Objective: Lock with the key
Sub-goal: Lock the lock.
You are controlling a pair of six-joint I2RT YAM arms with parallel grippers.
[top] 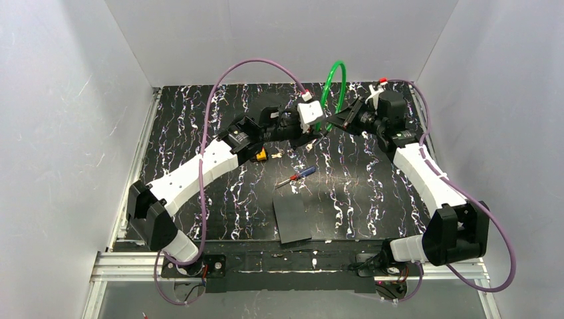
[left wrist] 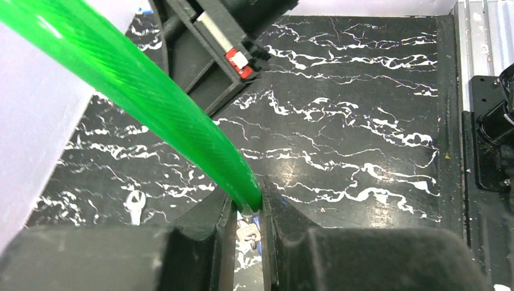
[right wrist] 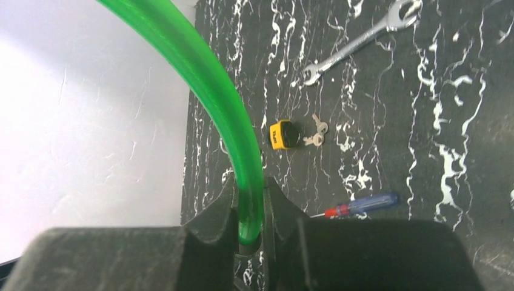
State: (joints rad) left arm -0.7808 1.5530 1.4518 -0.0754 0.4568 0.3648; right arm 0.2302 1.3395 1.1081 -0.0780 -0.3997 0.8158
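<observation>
The key [top: 265, 155], small and all silvery, lies on the black marbled table beside the left arm's forearm. It also shows in the right wrist view [right wrist: 285, 134]. Neither gripper touches it. A green cable loop [top: 334, 83] arches above the table's far middle. My left gripper [top: 318, 135] is shut on one end of the green cable [left wrist: 182, 121], its jaws [left wrist: 248, 203] pinching it. My right gripper [top: 338, 121] is shut on the other end [right wrist: 239, 139], with the cable running down between its fingers [right wrist: 248, 197].
A red-and-blue screwdriver [top: 297, 176] lies near the table's middle and also shows in the right wrist view [right wrist: 360, 205]. A black square pad [top: 292, 219] sits near the front edge. A silver wrench [right wrist: 357, 42] lies beyond the key. White walls enclose the table.
</observation>
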